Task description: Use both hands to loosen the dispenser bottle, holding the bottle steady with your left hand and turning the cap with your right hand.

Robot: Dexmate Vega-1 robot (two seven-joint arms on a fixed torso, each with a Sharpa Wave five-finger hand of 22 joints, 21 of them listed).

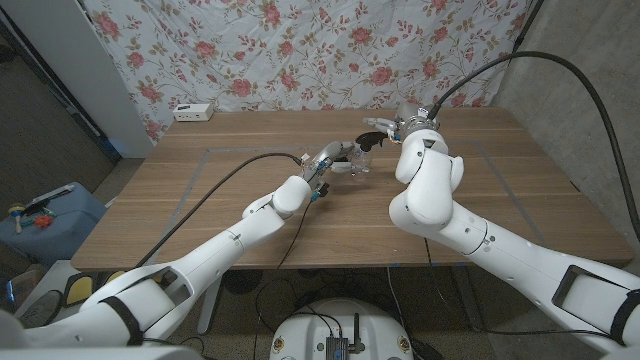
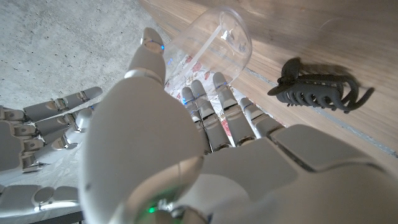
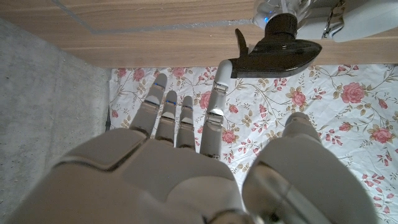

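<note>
My left hand (image 1: 335, 162) grips a clear dispenser bottle (image 1: 361, 160) near the middle of the table (image 1: 200, 220). In the left wrist view its fingers (image 2: 214, 102) wrap the bottle's clear body (image 2: 214, 40). A black pump cap (image 1: 375, 131) tops the bottle, and the right wrist view shows it as a dark head with a nozzle (image 3: 280, 53). My right hand (image 1: 408, 128) hovers just beside the cap with its fingers (image 3: 186, 118) spread and nothing in them. One fingertip is close to the cap's edge; I cannot tell whether it touches.
A dark claw-shaped clip (image 2: 320, 90) lies on the wood close to the bottle. A white power strip (image 1: 193, 111) sits at the table's far left edge under the floral cloth. A black cable (image 1: 220, 190) crosses the table's left side. A blue box (image 1: 40, 215) stands on the floor.
</note>
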